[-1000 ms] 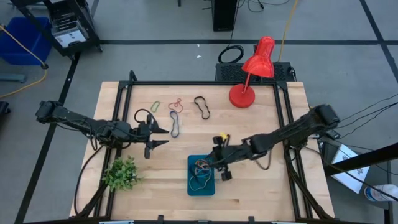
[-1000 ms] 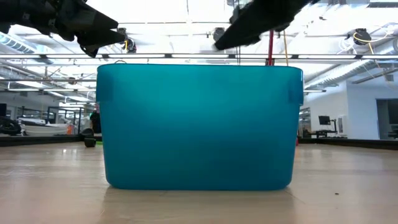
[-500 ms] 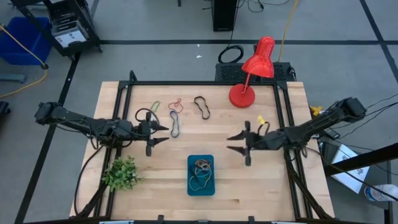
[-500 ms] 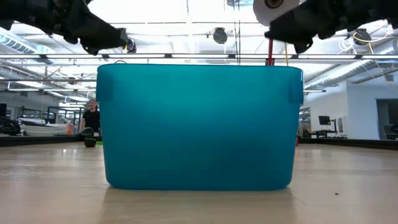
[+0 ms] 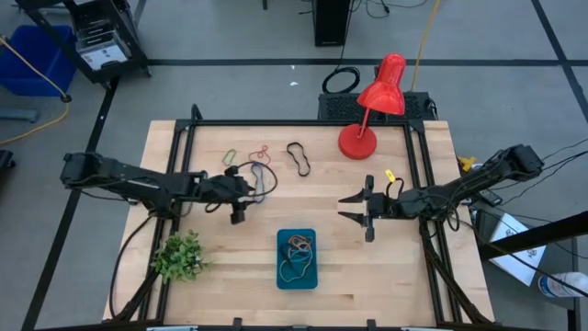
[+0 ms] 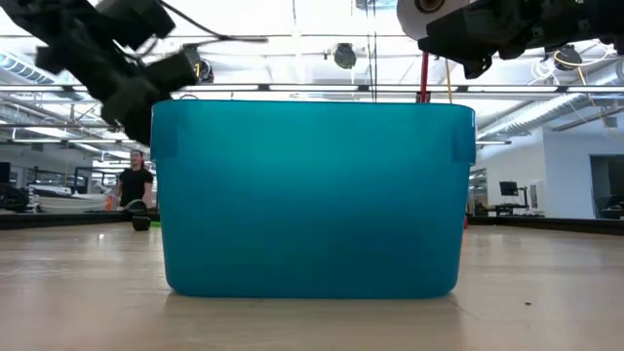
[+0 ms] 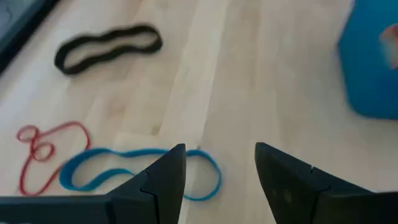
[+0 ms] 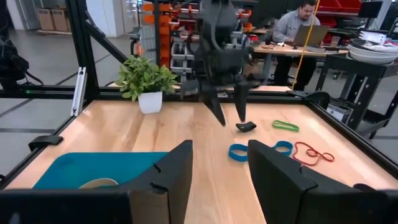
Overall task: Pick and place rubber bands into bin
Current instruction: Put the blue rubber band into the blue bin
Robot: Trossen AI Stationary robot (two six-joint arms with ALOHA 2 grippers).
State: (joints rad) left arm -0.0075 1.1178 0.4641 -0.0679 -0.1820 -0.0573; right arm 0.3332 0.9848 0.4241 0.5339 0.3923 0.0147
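Note:
The teal bin [image 5: 297, 260] stands near the table's front middle with several rubber bands in it. It fills the low view [image 6: 312, 195]. On the wood at the far middle lie a blue band [image 5: 263, 182], a red band [image 5: 260, 153], a green band [image 5: 230, 157] and a black band [image 5: 298, 158]. My left gripper [image 5: 243, 195] is open and points down just left of the blue band [image 7: 137, 168], above the table. My right gripper [image 5: 352, 208] is open and empty, to the right of the bin, fingers pointing toward the table's left.
A red lamp [image 5: 372, 106] stands at the far right of the table. A small potted plant [image 5: 179, 256] stands at the near left. The black frame rails [image 5: 294, 122] run round the table. A person [image 6: 132, 185] is in the room beyond.
My right gripper has gone from over the bin toward the table's right edge and has then kept still. My left gripper has gone toward the table's right, to the blue band, and has tipped its fingers downward.

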